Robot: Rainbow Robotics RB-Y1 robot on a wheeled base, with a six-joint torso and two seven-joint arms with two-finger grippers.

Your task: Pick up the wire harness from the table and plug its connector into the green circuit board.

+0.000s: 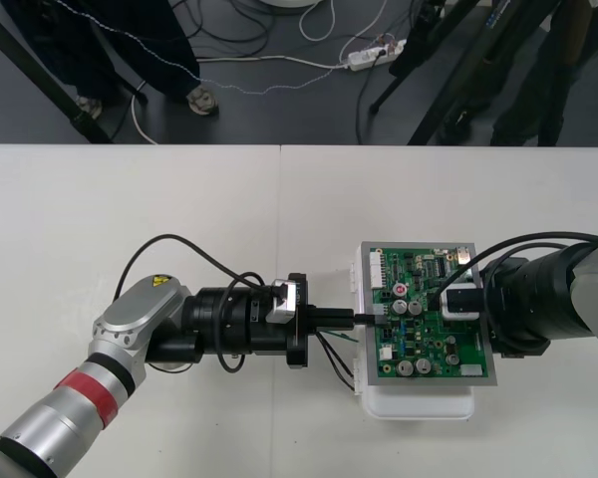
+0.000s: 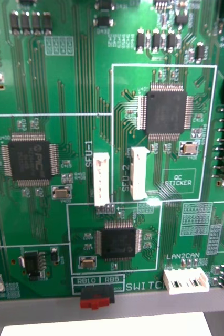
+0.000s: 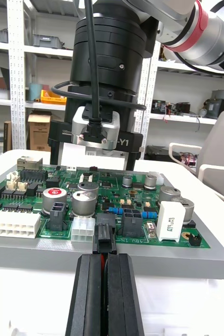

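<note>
The green circuit board point(image 1: 424, 334) rests on its white base point(image 1: 419, 406) at the right of the table. My left gripper point(image 1: 362, 319) reaches level to the board's left edge, shut on the harness's small black plug point(image 3: 104, 237). That plug stands in the row of connectors along the board point(image 3: 143, 202) edge; how deep it sits I cannot tell. Thin harness wires point(image 1: 337, 360) hang back under the left gripper point(image 3: 104, 258). My right gripper point(image 1: 456, 299) stands at the board's right edge, seen as the other gripper point(image 3: 97, 142) with its camera. The right wrist looks straight down on the board point(image 2: 80, 79).
A black cable point(image 1: 179, 244) loops over the table behind the left arm. The table's far edge point(image 1: 279, 146) runs across the top, with cables on the dark floor beyond. The left half of the table is bare.
</note>
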